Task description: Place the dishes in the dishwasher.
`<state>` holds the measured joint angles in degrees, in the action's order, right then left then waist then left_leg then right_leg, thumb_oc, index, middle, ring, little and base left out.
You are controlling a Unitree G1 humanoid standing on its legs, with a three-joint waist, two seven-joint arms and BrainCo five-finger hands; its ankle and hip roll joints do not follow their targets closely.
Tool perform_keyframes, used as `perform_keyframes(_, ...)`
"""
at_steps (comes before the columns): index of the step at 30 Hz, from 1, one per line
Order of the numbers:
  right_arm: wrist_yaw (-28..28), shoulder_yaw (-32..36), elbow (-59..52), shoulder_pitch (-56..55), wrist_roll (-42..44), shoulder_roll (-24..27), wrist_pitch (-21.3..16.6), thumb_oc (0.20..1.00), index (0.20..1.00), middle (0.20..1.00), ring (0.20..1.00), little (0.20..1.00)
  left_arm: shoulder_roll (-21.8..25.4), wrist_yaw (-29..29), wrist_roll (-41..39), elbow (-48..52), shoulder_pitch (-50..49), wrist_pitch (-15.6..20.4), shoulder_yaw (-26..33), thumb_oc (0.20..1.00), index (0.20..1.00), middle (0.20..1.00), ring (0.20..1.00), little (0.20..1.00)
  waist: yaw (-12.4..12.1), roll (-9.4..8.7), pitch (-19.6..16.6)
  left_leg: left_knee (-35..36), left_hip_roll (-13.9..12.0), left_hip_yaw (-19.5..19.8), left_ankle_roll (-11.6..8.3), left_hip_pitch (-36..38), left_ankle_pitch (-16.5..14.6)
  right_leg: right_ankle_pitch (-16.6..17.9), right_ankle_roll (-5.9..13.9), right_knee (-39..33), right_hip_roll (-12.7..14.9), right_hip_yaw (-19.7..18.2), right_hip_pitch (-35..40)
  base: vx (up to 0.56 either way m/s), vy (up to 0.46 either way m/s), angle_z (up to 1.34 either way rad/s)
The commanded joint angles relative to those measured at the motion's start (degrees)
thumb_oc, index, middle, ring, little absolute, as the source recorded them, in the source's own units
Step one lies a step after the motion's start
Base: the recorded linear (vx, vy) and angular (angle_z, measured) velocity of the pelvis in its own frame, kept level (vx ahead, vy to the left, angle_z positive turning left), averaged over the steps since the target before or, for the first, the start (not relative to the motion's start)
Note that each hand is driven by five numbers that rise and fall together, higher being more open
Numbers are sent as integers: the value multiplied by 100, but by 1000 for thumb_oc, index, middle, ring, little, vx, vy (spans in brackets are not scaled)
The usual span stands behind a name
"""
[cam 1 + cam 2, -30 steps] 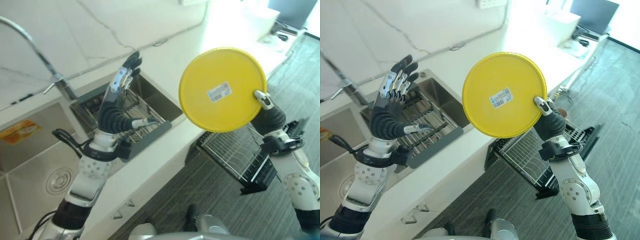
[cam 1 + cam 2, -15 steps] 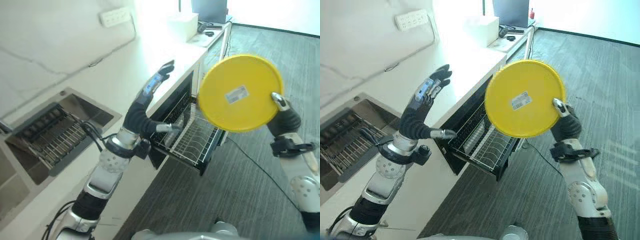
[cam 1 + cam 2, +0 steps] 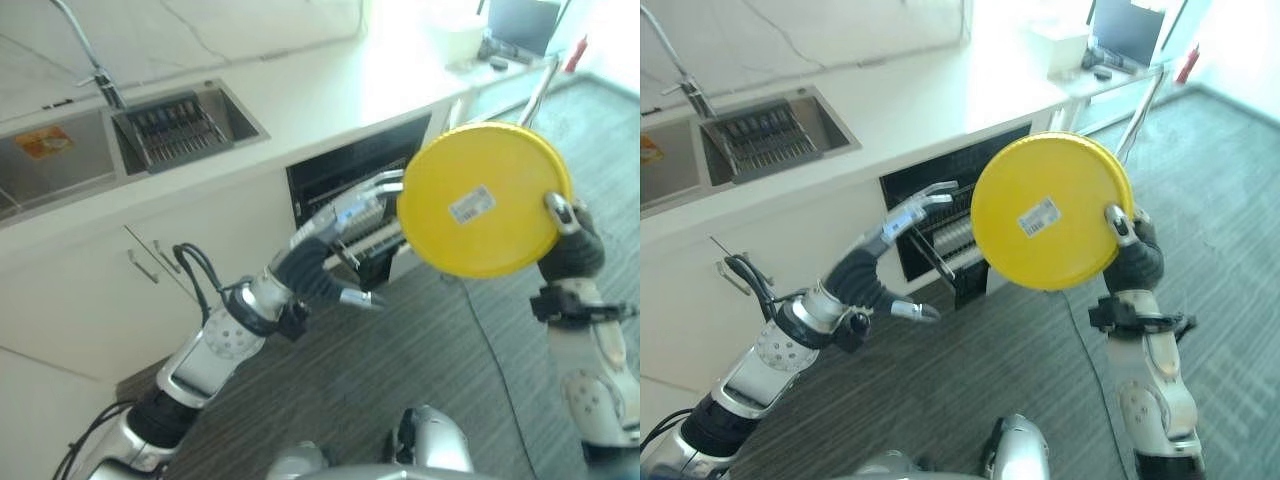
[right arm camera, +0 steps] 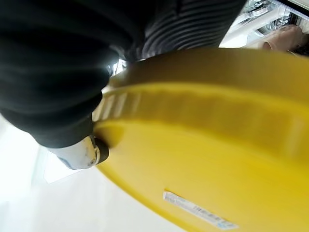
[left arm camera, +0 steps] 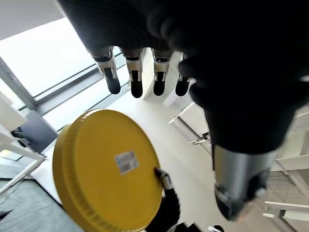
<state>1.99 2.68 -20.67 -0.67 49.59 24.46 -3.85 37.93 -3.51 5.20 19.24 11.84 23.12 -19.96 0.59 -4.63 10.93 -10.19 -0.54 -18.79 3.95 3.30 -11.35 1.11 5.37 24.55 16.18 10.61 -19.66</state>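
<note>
Silver-grey arms with rounded, perforated joint housings end in dark ribbed wrist covers. The left hand [image 3: 335,245] and right hand [image 3: 1127,240] both have silver fingers [image 5: 112,77] tipped in black.

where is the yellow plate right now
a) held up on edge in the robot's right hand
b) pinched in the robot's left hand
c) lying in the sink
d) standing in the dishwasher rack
a: the right hand pinches the rim of the yellow plate and holds it up in the air in front of the open dishwasher, while the left hand reaches out open and holds nothing.
</note>
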Motion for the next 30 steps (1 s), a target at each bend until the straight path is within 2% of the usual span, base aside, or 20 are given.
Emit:
perform_keyframes(1,-21,212,-348,795,-81,106,-396,200,200,200,200,200,-112,-62,-342,161,190,-94,312,1000,1000,1000,1000,1000,80,122,-165,1086,-928,825,-933,254,1080,1199,645,-2833,182,107,2028,394,-736,56)
perform_keyframes(2,-22,126,-363,811,-158,100,-381,200,200,200,200,200,-85,-42,-583,23,74,-231,372,1000,1000,1000,1000,1000,121,118,-176,1200,-1051,830,-1009,409,1036,1553,757,-2955,196,-72,1835,233,-461,34)
perform_keyframes(3,-50,89,-340,804,-193,107,-391,200,200,200,200,200,-64,-37,-773,-37,20,-323,413,1000,1000,1000,1000,1000,151,99,-167,1250,-1102,882,-975,500,1001,1624,772,-2865,110,-289,1788,376,-697,6)
perform_keyframes(4,-120,202,-337,706,-297,162,-352,200,200,200,200,200,-116,-192,-1167,-33,-180,-487,624,1000,1000,1000,1000,1000,164,144,-217,1341,-1237,998,-1004,564,1060,1197,744,-2899,-3,-356,1879,327,-606,0)
perform_keyframes(6,-196,256,-267,803,-348,358,-225,200,200,200,200,200,-317,-55,-1707,-149,-614,-639,854,1000,1000,1000,1000,1000,176,243,-310,1406,-1555,820,-1189,674,1271,707,618,-2763,-288,-255,1998,268,-564,22)
perform_keyframes(7,-134,181,-199,874,-564,381,-273,200,200,200,200,200,-454,-13,-2008,-294,-732,-697,914,1000,1000,1000,1000,1000,136,258,-284,869,-1622,846,-1240,494,1352,601,467,-2699,-399,-347,2047,162,-472,36)
perform_keyframes(8,-76,168,-187,901,-591,449,-282,200,200,200,200,200,-548,43,-2067,-334,-899,-666,945,1000,1000,1000,1000,1000,50,230,-193,27,-1625,993,-1291,124,1751,590,310,-2712,-484,-409,2134,138,-374,26)
perform_keyframes(9,-34,171,-170,900,-583,511,-312,200,200,200,200,200,-659,56,-2189,-317,-1095,-719,997,1000,1000,1000,1000,1000,2,239,-142,-523,-1601,1209,-1292,-267,1867,572,207,-2753,-531,-374,2219,125,-194,28)
perform_keyframes(10,-24,176,-166,889,-600,525,-313,200,200,200,200,200,-731,84,-2262,-341,-1193,-762,1026,1000,1000,1000,1000,1000,-15,264,-139,-571,-1587,1277,-1290,-364,1802,523,190,-2787,-543,-335,2293,224,-11,8)
perform_keyframes(12,33,192,-216,839,-645,528,-315,200,200,200,200,200,-824,114,-2212,-552,-1340,-703,1071,1000,1000,1000,1000,1000,-33,319,-124,76,-1605,1115,-1331,-359,1835,474,246,-2834,-490,-171,2411,236,130,7)
perform_keyframes(14,66,229,-304,687,-846,502,-444,200,200,200,200,200,-820,122,-2148,-752,-1422,-716,1047,1000,1000,1000,1000,1000,0,413,-164,1426,-1785,715,-1448,-178,2177,454,397,-2917,-353,139,2555,275,271,27)
perform_keyframes(16,79,505,-333,513,-738,584,-603,200,200,200,200,200,-745,-70,-1892,-976,-1496,-613,983,1000,1000,1000,1000,1000,-30,386,-162,1519,-1873,682,-1586,-594,2382,403,551,-2941,-187,452,2865,290,382,42)
perform_keyframes(18,85,617,-241,535,-675,654,-738,200,200,200,200,200,-640,-175,-1876,-1139,-1608,-590,1040,1000,1000,1000,1000,1000,-71,390,-212,1519,-1785,967,-1567,-598,2267,357,662,-2936,-23,416,2988,359,530,67)
perform_keyframes(20,63,680,-269,452,-613,597,-761,200,200,200,200,200,-589,-284,-2029,-1270,-1608,-719,1078,1000,1000,1000,1000,1000,-102,344,-248,1519,-1570,883,-1458,-546,2202,396,751,-2921,171,420,3175,395,564,-49)
perform_keyframes(21,56,736,-383,247,-738,335,-801,200,200,200,200,200,-489,-383,-1887,-1691,-1590,-828,1044,1000,1000,1000,1000,1000,-175,208,-277,1519,-1166,951,-1212,-424,1956,815,765,-2197,516,494,3035,446,586,-59)
perform_keyframes(22,-3,695,-431,174,-719,232,-818,200,200,200,200,200,-471,-258,-1704,-1982,-1598,-761,935,1000,1000,1000,1000,1000,-126,199,-284,1519,-1055,950,-1065,-346,1931,958,730,-1748,494,289,2754,489,547,-38)
perform_keyframes(23,-49,624,-411,181,-827,181,-836,200,200,200,200,200,-473,-153,-1700,-2171,-1643,-849,897,1000,1000,1000,1000,1000,-57,221,-261,1519,-1035,956,-995,-248,1876,981,672,-1564,395,171,2510,310,179,-34)
perform_keyframes(25,-100,509,-315,256,-898,182,-935,200,200,200,200,200,-396,4,-1643,-2519,-1666,-827,825,1000,1000,1000,1000,1000,-29,275,-270,1519,-1145,841,-1051,-181,1816,760,595,-2194,144,205,2330,224,-37,-19)
perform_keyframes(28,-95,369,-160,515,-1114,220,-1051,200,200,200,200,200,-387,202,-1784,-2764,-1575,-995,872,1000,1000,1000,1000,1000,-15,248,-187,1519,-1289,713,-1170,-148,1721,1337,683,-2711,154,349,1978,82,-189,-6)
perform_keyframes(30,-180,424,-97,540,-1061,297,-1090,200,200,200,200,200,-432,176,-1920,-2832,-1603,-1087,980,1000,1000,1000,1000,1000,-49,273,-183,1519,-1407,724,-1185,-151,1727,1073,642,-2901,84,413,2096,85,-144,26)
